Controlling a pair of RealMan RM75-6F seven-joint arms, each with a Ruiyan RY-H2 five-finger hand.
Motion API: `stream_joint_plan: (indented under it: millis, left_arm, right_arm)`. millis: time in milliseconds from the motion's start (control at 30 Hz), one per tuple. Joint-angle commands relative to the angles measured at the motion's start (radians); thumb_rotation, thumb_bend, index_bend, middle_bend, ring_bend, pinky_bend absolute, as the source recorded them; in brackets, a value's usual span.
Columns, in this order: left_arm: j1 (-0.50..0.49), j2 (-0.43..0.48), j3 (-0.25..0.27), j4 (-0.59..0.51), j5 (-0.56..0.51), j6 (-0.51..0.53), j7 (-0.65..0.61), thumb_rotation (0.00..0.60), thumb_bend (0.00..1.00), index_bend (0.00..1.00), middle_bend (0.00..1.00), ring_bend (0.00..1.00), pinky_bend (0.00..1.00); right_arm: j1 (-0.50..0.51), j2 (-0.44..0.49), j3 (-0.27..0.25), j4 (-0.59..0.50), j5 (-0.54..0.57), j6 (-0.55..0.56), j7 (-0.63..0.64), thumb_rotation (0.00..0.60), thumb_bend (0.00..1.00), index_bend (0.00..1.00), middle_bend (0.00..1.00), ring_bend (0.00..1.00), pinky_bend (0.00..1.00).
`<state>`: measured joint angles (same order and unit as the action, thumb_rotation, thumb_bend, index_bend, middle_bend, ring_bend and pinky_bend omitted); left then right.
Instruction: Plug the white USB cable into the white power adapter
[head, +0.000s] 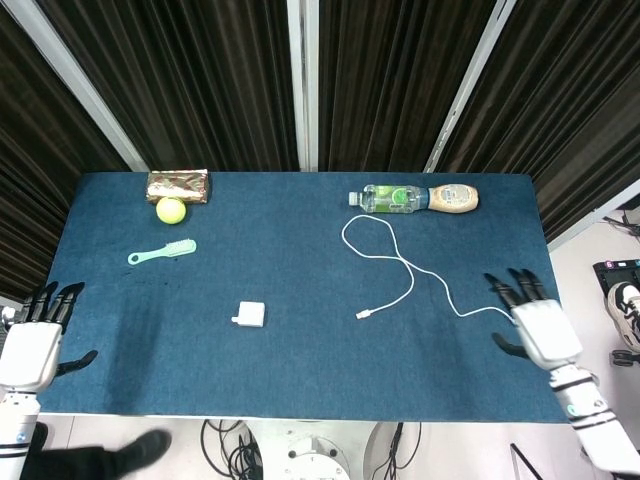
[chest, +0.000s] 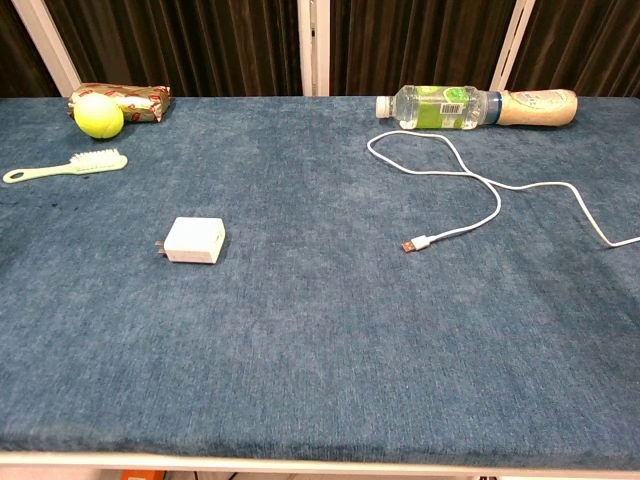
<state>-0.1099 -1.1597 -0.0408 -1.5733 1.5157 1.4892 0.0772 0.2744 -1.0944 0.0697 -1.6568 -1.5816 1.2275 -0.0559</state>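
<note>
My right robot hand (head: 541, 328) is hovering over the right side of the blue surface (head: 300, 360) with its fingers spread, holding nothing. The far end of the white USB cable (head: 400, 262) is lying just beside its fingers (head: 505, 292). The cable's USB plug (head: 364, 314) is resting near the middle, well apart from that hand. The white power adapter (head: 250, 314) is sitting to the left of the plug, between my two hands. My left robot hand (head: 32, 345) is waiting at the left edge, fingers spread too, holding nothing, well apart from the adapter.
</note>
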Motion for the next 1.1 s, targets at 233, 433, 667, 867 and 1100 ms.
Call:
stream_joint_plan:
  millis: [233, 433, 667, 867, 1100]
  left_arm:
    - [0.006, 0.003, 0.004, -0.014, 0.0, 0.005, 0.011, 0.6, 0.05, 0.06, 0.1, 0.0, 0.0]
    - [0.007, 0.005, 0.003, -0.014, -0.004, 0.004, 0.009, 0.6, 0.05, 0.06, 0.1, 0.0, 0.0]
    - [0.006, -0.001, 0.005, -0.001, -0.003, -0.001, -0.003, 0.6, 0.05, 0.06, 0.1, 0.0, 0.0]
    - [0.005, -0.008, 0.008, 0.013, -0.002, -0.006, -0.025, 0.6, 0.05, 0.06, 0.1, 0.0, 0.0]
    - [0.003, -0.016, 0.008, 0.03, 0.002, -0.008, -0.048, 0.6, 0.05, 0.06, 0.1, 0.0, 0.0]
  right_arm:
    - [0.292, -0.183, 0.088, 0.039, 0.172, -0.39, -0.122, 0.6, 0.3, 0.06, 0.15, 0.0, 0.0]
    - [0.363, -0.3, 0.095, 0.105, 0.232, -0.443, -0.158, 0.574, 0.37, 0.22, 0.14, 0.0, 0.0]
    - [0.405, -0.374, 0.069, 0.163, 0.27, -0.463, -0.232, 0.557, 0.4, 0.3, 0.14, 0.0, 0.0]
    - [0.415, -0.401, 0.049, 0.189, 0.29, -0.454, -0.263, 0.557, 0.41, 0.31, 0.14, 0.0, 0.0]
    - [0.414, -0.387, 0.009, 0.161, 0.273, -0.445, -0.268, 0.558, 0.41, 0.32, 0.15, 0.0, 0.0]
